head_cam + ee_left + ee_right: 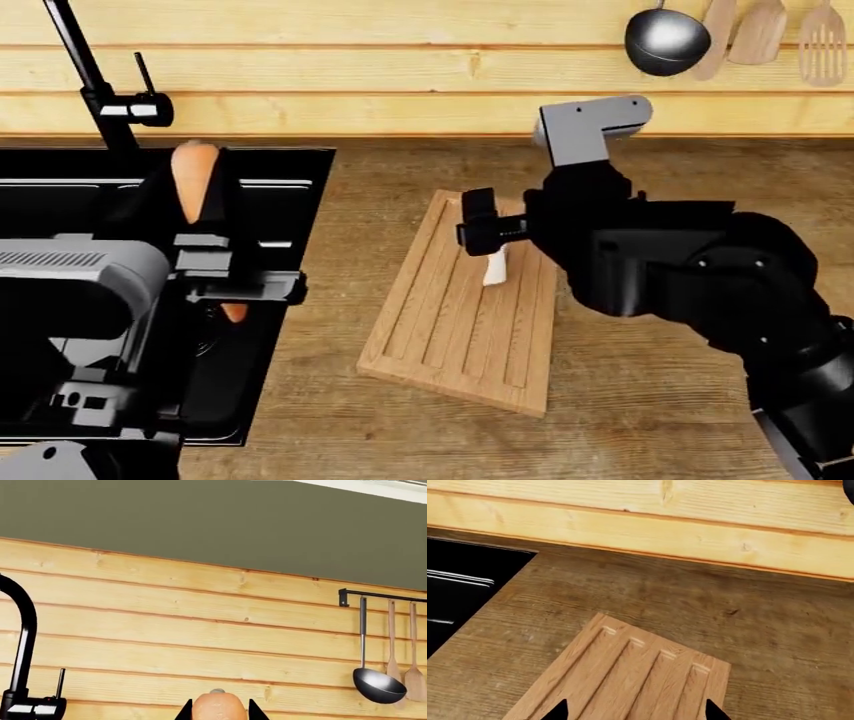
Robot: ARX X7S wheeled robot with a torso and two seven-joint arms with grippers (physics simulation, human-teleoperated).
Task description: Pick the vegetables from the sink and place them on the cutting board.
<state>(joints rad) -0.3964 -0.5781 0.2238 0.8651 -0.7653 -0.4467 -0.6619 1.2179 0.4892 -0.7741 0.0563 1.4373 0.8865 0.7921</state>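
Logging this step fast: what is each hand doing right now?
Left hand: closed on the carrot, lifted over the sink.
Right hand: open, nothing between its fingertips, over the cutting board, mushroom beneath.

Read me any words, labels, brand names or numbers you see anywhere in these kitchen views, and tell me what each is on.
None: no readable text in any view.
The cutting board, sink, faucet, carrot, wood wall and hanging ladle all bear no print, label or number.
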